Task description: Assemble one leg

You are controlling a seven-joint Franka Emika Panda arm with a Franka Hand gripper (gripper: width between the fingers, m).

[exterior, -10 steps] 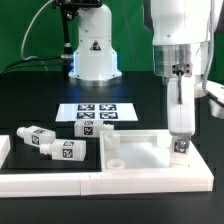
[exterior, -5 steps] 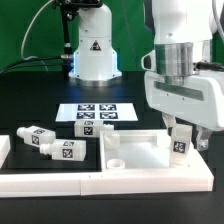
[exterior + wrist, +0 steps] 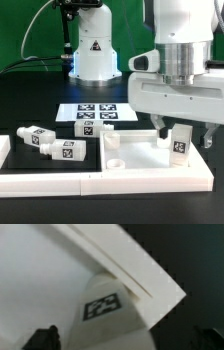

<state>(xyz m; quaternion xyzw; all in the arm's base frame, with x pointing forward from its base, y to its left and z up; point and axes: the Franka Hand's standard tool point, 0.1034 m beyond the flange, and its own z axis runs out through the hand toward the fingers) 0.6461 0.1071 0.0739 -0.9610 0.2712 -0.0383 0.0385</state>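
Leg (image 3: 180,143) (image 3: 110,308): stubby white plastic peg with a square black-and-white tag on its side, standing at the near right corner of the panel (image 3: 140,153), a flat, smooth white square. My pincer (image 3: 181,131) hangs just over the leg, fingers (image 3: 160,128) spread wide on either side, not gripping. In the wrist view the dark fingertips (image 3: 45,338) stand clear of the peg. Three more tagged pegs (image 3: 48,144) lie left of the panel. White rail (image 3: 100,183) runs along the near edge. Marker board (image 3: 93,116) lies flat further back.
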